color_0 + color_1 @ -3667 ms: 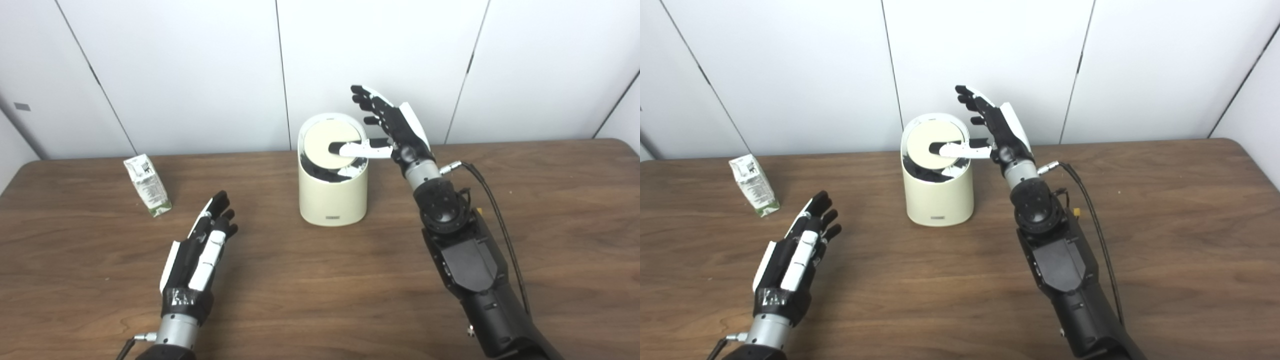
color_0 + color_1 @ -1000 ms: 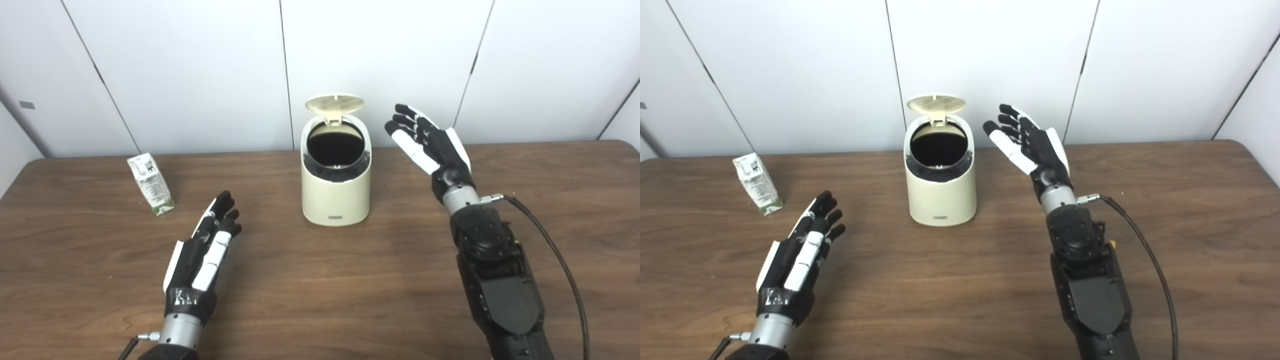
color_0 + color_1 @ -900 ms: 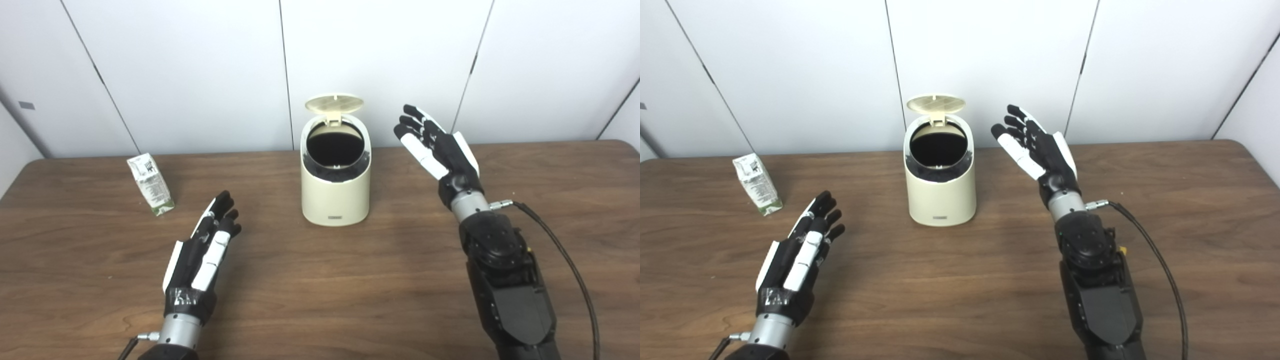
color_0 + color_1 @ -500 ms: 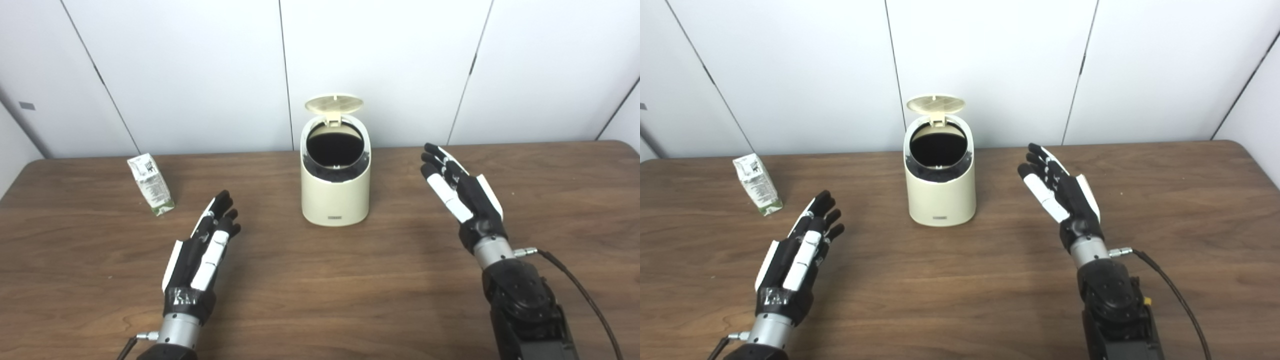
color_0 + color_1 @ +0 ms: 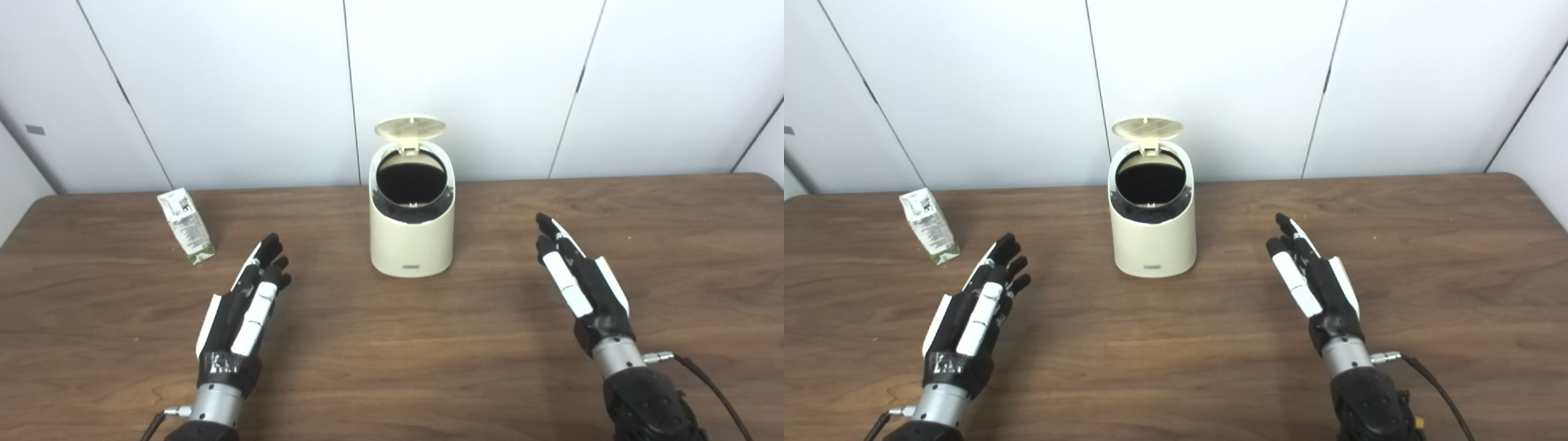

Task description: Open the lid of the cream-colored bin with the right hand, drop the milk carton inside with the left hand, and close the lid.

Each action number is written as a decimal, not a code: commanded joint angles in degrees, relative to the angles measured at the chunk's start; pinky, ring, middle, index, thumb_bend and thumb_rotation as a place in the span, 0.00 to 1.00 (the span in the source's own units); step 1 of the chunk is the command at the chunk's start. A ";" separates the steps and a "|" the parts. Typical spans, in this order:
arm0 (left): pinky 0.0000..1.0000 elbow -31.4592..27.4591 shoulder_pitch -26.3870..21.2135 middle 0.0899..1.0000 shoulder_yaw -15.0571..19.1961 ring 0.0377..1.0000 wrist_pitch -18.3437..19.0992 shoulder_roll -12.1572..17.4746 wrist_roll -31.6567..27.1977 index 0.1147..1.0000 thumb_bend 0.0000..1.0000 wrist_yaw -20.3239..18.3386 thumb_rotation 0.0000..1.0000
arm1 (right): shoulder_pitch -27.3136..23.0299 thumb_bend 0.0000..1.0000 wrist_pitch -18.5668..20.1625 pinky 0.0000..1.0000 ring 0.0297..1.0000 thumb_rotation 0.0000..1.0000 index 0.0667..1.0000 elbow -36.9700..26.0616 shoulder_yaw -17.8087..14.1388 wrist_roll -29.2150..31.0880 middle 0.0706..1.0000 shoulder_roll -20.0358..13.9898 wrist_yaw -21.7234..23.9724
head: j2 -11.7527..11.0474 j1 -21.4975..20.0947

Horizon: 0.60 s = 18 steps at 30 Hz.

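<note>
The cream-colored bin [image 5: 411,242] stands at the middle back of the wooden table [image 5: 392,367]. Its round lid [image 5: 410,127] is tipped up at the rear, showing a dark interior. A small white and green milk carton [image 5: 185,226] stands upright at the far left, apart from both hands. My left hand [image 5: 245,309] rests open near the front left, below and to the right of the carton. My right hand [image 5: 579,285] is open at the front right, well clear of the bin, holding nothing.
White wall panels run close behind the table's far edge. A black cable [image 5: 710,386] trails from my right wrist at the lower right. Bare wood lies between my two hands in front of the bin.
The lid went from pressed down under my right thumb to standing open. My right hand then drew back from beside the bin toward the front right. The left hand and carton stayed put.
</note>
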 commanded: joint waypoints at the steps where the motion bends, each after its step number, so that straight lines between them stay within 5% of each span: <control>1: 0.93 -2.82 -0.62 0.96 0.34 0.95 -1.30 0.41 -0.05 0.97 0.66 -0.08 0.69 | -0.57 0.58 -2.35 0.93 0.96 0.85 0.94 -2.33 -0.17 0.04 0.97 -0.10 -0.40 | -0.21 0.87; 6: 0.91 -5.61 -0.63 0.94 1.57 0.94 1.76 0.64 0.72 0.96 0.68 1.37 0.60 | 0.61 0.54 -3.33 0.96 0.96 0.83 0.93 -2.99 -1.12 0.69 0.97 0.03 -0.77 | -0.36 3.64; 18: 0.95 -9.36 -0.87 0.95 3.44 0.95 4.27 0.67 5.91 0.96 0.67 4.92 0.57 | 0.95 0.57 -2.71 0.91 0.99 0.79 0.95 -3.54 -3.65 5.31 0.99 -2.07 1.36 | -3.25 16.05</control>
